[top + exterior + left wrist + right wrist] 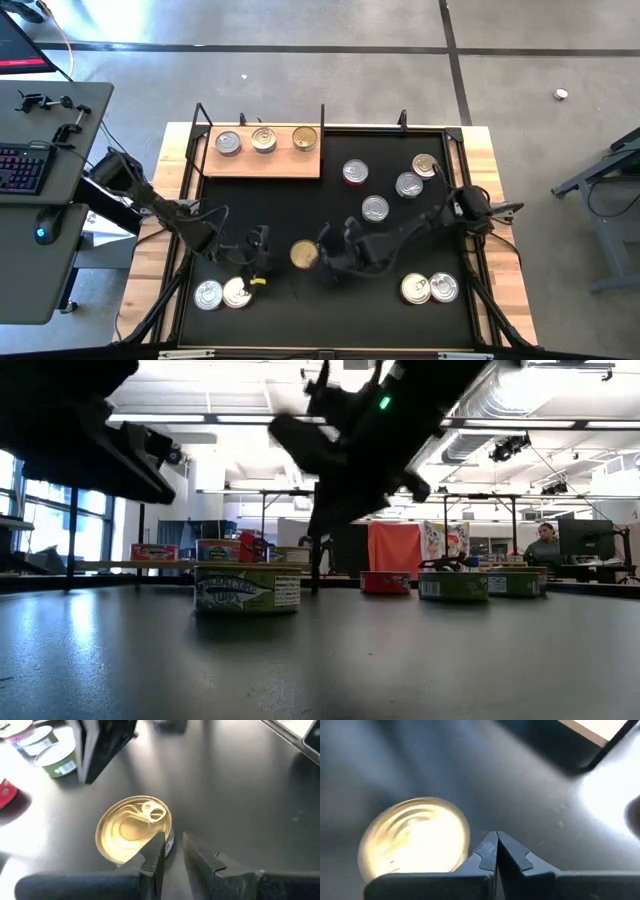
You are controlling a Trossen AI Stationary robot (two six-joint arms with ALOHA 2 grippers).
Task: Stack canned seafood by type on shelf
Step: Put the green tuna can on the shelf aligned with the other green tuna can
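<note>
- The shelf (pixel 262 160), a light-brown wooden board, lay at the far left of the black surface (pixel 300 215) and carried three tins in a single row, unstacked: a silver-lidded one (pixel 228 143), a pale one (pixel 263 139) and a gold-lidded one (pixel 304 138).
- A gold-lidded tin (pixel 303 254) with a pull ring sat on the surface near the front, between the two arms.
- The left gripper (pixel 172 851) hung just beside that gold tin (pixel 134 827), its fingers (pixel 152 855) a narrow gap apart and holding nothing.
- The right gripper (pixel 496 851) was on the tin's other side, fingers pressed fully together and empty, with the gold lid (pixel 415 842) close by.
- Two silver tins (pixel 222 294) lay touching at the front left of the surface.
- A gold and a silver tin (pixel 429 288) lay as a pair at the front right.
- Four more tins lay loose on the right half: a red-sided one (pixel 355 172), a silver one (pixel 375 208), and a touching pair (pixel 416 176) farther right.
- In the low view, the nearest tin (pixel 246 589) showed a green label.
</note>
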